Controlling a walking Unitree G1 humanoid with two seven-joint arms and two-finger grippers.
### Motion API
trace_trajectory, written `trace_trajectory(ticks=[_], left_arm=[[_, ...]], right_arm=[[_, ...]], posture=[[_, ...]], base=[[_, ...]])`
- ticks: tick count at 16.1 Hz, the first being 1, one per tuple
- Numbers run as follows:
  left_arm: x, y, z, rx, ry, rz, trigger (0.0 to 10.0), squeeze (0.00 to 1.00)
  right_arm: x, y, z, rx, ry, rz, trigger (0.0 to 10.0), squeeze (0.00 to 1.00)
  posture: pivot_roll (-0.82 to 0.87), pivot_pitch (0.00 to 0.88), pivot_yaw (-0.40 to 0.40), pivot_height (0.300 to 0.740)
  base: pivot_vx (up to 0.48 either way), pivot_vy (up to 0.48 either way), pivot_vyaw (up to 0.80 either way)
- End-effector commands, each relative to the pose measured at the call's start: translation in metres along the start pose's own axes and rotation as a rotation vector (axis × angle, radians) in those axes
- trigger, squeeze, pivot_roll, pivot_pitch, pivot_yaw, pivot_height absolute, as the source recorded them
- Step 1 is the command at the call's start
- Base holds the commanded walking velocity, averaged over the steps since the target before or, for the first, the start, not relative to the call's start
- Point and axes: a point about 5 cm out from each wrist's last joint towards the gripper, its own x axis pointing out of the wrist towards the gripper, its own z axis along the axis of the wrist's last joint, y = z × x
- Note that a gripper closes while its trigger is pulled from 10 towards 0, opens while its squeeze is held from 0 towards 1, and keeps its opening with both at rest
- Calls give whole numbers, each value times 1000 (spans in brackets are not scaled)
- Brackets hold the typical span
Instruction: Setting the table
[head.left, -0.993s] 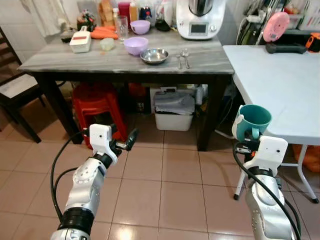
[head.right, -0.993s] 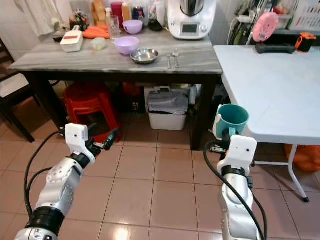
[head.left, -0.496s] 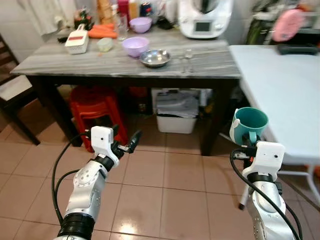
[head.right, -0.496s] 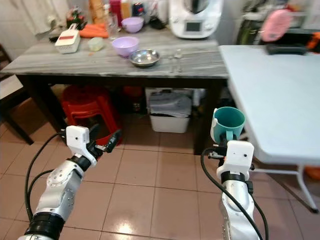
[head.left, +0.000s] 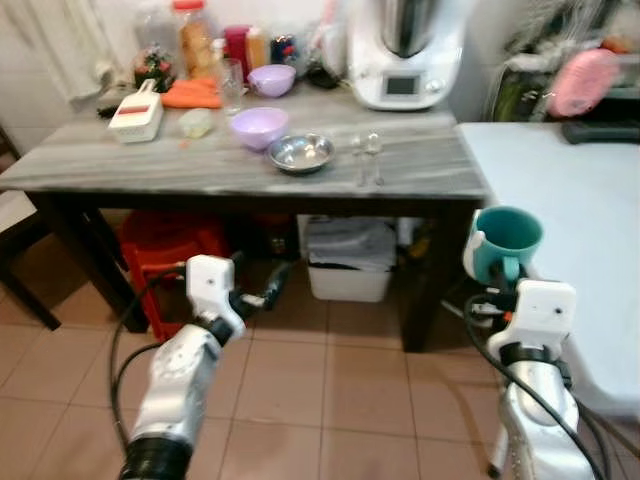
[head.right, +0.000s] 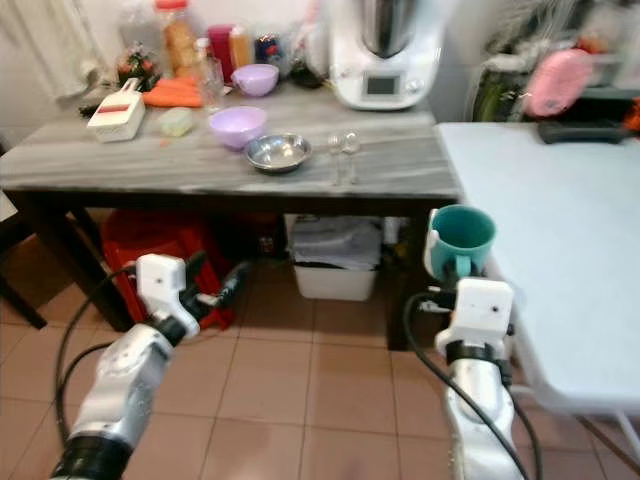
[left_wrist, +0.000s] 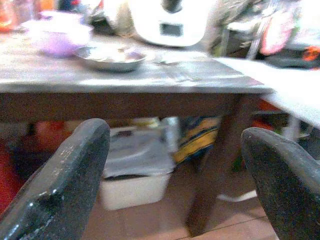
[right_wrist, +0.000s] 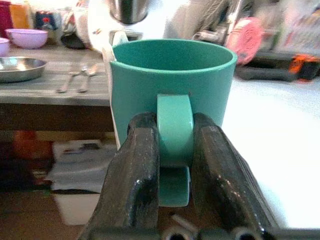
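Note:
My right gripper (right_wrist: 172, 134) is shut on the handle of a teal mug (right_wrist: 172, 75), which I hold upright at the near corner of the white table (head.left: 580, 190). In the head views the mug (head.left: 506, 240) rises just above the white wrist block. My left gripper (head.left: 264, 291) is open and holds nothing, low in front of the dark-legged grey stone table (head.left: 200, 168). On that table lie a steel bowl (head.left: 302, 152), a purple bowl (head.left: 258, 126) and a spoon and fork (head.left: 368, 160).
A white kitchen machine (head.left: 405, 50), a second purple bowl (head.left: 270, 78), a glass (head.left: 230, 86), bottles and a white grater crowd the table's back. Under it stand a red stool (head.left: 165, 250) and a white bin (head.left: 350, 268). Tiled floor lies before me.
The whole view has shifted and both tables look nearer, so the camera has moved forward. Both arms keep their pose; the mug stays in the right gripper.

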Motion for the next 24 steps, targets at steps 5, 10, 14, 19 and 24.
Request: trace_trajectory(ticks=[5, 10, 14, 19, 24], left_arm=[[4, 3, 16, 77, -48, 42, 10000, 0], [-14, 14, 10, 124, -27, 111, 10000, 0], [-11, 5, 11, 128, -38, 92, 10000, 0], [-8, 0, 11, 120, -35, 61, 10000, 0], [-8, -4, 10, 118, -30, 37, 10000, 0]], right_arm=[[-2, -3, 9, -11, -35, 2, 10000, 0], [-6, -3, 11, -13, -40, 5, 10000, 0], [-2, -1, 16, -4, -53, 15, 10000, 0], [-2, -1, 16, -1, -51, 5, 10000, 0], [0, -1, 17, 17, -44, -10, 10000, 0]], posture=[[-72, 0, 40, 740], [-71, 0, 40, 740], [-71, 0, 40, 740], [-71, 0, 40, 740], [-71, 0, 40, 740]], base=[[472, 0, 361], [437, 0, 308], [428, 0, 453], [421, 0, 0], [415, 0, -564]])
